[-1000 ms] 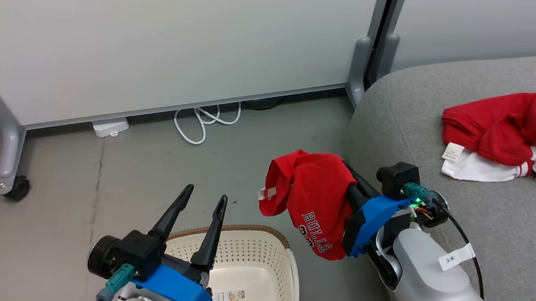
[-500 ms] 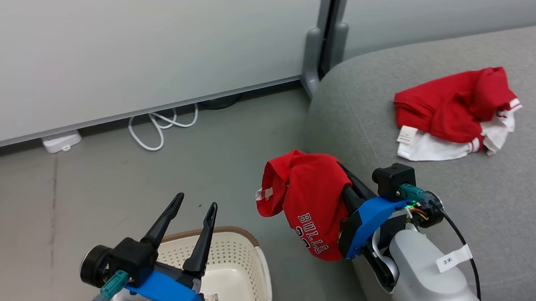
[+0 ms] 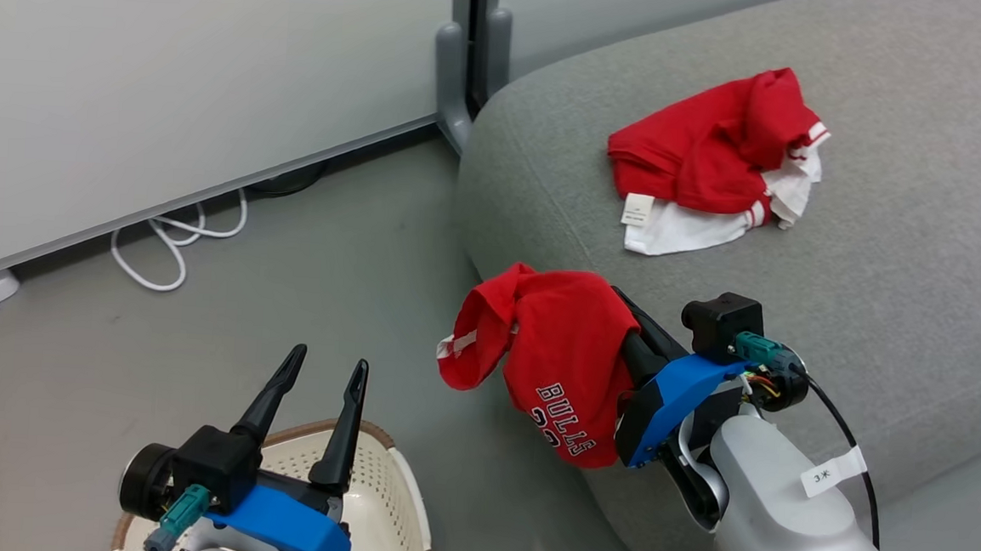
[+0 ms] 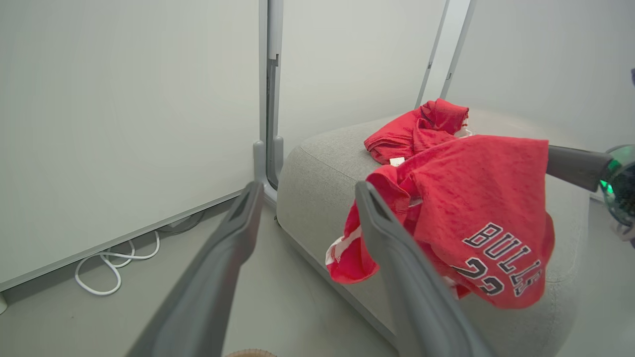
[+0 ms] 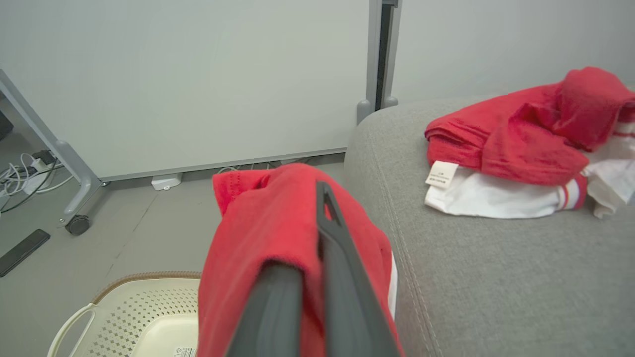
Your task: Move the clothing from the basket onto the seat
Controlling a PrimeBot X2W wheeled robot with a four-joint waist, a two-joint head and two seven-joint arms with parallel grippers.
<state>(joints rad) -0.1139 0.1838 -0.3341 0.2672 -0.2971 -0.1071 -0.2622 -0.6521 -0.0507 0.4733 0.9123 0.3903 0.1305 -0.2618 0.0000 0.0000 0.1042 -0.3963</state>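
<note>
Two red garments, one seat, one basket.

Item 1: BULLS jersey [image 3: 562, 365], pinched in the pressed-together right jaws and hanging at the near corner of the seat [image 3: 884, 248], not resting on it.

Item 2: red-and-white garment [image 3: 702, 152], lying on the seat.

Item 3: basket [image 3: 396, 491], on the floor below the left jaws, which are spread and hold nothing.

Handling: carry the jersey well inboard over the cushion, lower it until the cloth rests, then part the jaws. A release at the edge risks a slide to the floor.

Views: the right wrist view shows the jaws closed on the cloth and the basket's bare bottom. In the head view the jersey hides that grip.
</note>
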